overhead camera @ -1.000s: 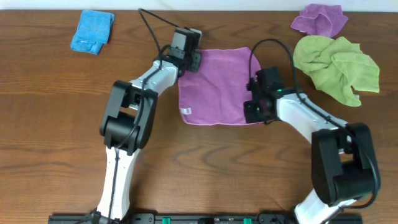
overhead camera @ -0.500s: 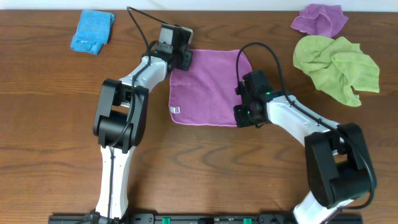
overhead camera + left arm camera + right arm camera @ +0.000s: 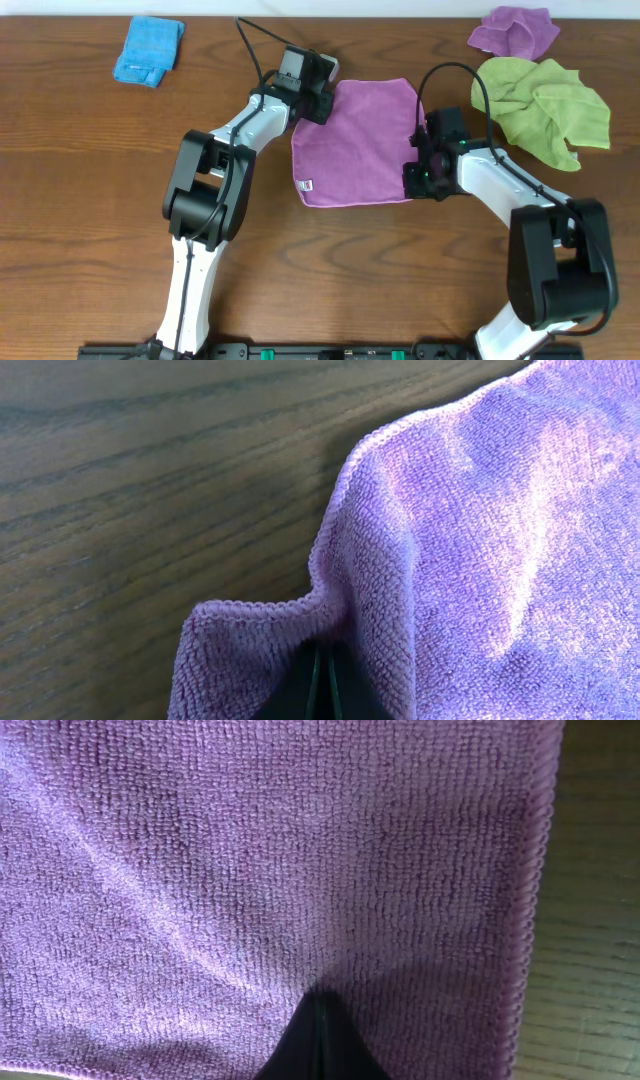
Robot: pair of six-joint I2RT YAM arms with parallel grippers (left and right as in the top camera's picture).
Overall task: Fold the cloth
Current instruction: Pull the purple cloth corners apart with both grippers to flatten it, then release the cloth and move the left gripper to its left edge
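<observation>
1. Two grippers are clamped on the cloth (image 3: pixel 355 140), which lies spread flat on the table (image 3: pixel 90 220), a little toward 12 o'clock from its middle.
2. At the cloth's 10 o'clock corner the left gripper (image 3: pixel 316 98) has its jaws pressed together on the hem, which bunches into a small fold.
3. Near the 4 o'clock corner the right gripper (image 3: pixel 421 180) pinches the fabric, jaws together.
4. One white tag (image 3: pixel 306 185) sits at the cloth's 7 o'clock corner.
5. At 3 o'clock of the cloth lies a crumpled green towel (image 3: pixel 540 105), with a bunched purple rag (image 3: pixel 515 30) at the towel's 12 o'clock.
</observation>
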